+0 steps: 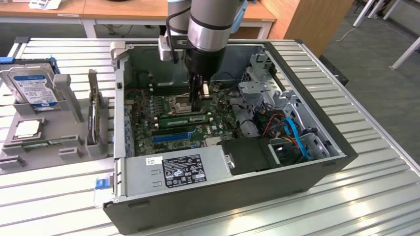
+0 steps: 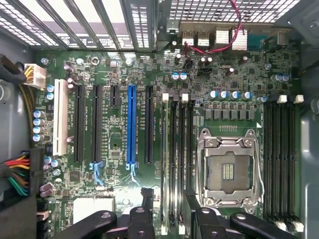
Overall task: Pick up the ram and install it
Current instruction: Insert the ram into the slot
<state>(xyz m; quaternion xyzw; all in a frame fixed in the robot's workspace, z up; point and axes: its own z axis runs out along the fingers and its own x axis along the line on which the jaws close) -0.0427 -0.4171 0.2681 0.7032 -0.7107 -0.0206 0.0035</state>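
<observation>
The ram (image 1: 186,119) is a long green stick standing on edge in a black memory slot on the motherboard, beside the CPU socket (image 2: 228,169). In the wrist view the ram (image 2: 164,164) shows as a thin pale edge along the outermost slot of that bank. My gripper (image 1: 196,100) hangs inside the open computer case (image 1: 315,110), just above the board and right behind the ram. Its two black fingers (image 2: 192,206) are open, straddle the memory slots, and hold nothing.
A grey power supply (image 1: 177,169) and blue cables (image 1: 298,140) fill the case's near side. A second bank of black slots (image 2: 281,159) lies beyond the socket. On the exterior view's left, a grey holder (image 1: 62,118) carries a hard drive with a blue label (image 1: 33,86).
</observation>
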